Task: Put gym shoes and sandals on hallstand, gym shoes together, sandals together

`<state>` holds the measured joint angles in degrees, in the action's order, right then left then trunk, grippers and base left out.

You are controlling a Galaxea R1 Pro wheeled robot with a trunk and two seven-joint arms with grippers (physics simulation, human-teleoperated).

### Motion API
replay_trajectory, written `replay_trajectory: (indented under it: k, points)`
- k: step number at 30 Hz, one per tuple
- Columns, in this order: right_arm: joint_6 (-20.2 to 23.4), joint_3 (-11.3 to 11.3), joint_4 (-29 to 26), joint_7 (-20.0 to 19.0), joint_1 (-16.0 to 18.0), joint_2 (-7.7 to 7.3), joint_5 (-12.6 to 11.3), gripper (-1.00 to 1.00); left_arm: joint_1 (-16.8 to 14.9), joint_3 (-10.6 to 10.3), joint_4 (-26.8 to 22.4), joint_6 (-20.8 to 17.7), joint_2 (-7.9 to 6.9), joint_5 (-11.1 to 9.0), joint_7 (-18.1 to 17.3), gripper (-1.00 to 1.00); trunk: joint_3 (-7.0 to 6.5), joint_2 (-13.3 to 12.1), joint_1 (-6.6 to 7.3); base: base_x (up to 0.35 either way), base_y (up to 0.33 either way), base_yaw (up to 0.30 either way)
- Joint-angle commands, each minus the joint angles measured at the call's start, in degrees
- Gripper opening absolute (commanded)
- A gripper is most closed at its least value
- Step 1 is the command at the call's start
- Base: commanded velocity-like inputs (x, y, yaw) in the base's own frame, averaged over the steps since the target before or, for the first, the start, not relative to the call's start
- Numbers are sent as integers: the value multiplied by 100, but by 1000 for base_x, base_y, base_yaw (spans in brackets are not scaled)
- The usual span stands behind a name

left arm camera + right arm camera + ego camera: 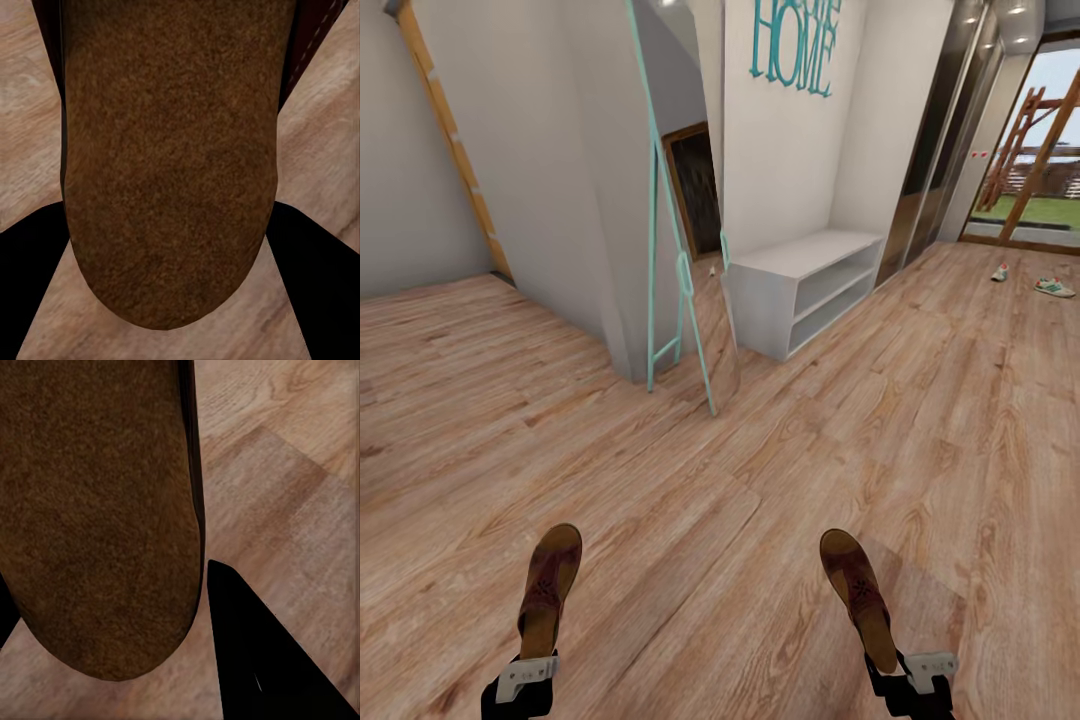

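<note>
My left gripper (525,678) and right gripper (915,672) are each clenching a brown leather sandal (548,588) at lower frame. I am judging it best to be keeping both level while nearing the pale grey hallstand (800,285) at upper centre.

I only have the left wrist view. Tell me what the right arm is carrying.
Observer: The right gripper holds a brown sandal, jaws shut on its heel end.
Operator: Give me the rack's position.
Observer: The hallstand stands ahead against the white wall, both shelf levels bare.
Operator: Report the gym shoes.
Observer: Both gym shoes lie on the corridor floor, far right by the glass door.
</note>
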<state>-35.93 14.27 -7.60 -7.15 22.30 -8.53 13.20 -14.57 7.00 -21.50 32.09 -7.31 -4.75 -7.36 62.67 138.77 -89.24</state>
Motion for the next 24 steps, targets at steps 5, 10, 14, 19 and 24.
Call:
replay_trajectory:
  k: [5, 10, 14, 19, 24]
  points:
    - [-10, 49, 19, -41, 3, 0, 16, -100, -2, 20, 7, 8, 4, -52, -55, -100, -131, -200, 111, 0, 0, 0]
    - [-10, 49, 21, -41, 3, 9, 16, -100, -2, 20, 9, 8, 5, -53, -55, -100, -266, -401, 221, 0, 0, 0]
    - [-10, 49, 23, -41, 3, 12, 16, -100, -2, 20, 9, 8, 4, -53, -55, -100, -373, -561, 309, 0, 0, 0]
    - [-10, 49, 29, -41, 3, 9, 16, -100, -2, 20, 11, 8, 3, -53, -55, -100, -454, -642, 353, 0, 0, 0]
    - [-10, 49, 30, -41, 3, 11, 16, -100, -2, 14, 12, 8, 4, -53, -61, -100, -499, -642, 353, 0, 0, 0]
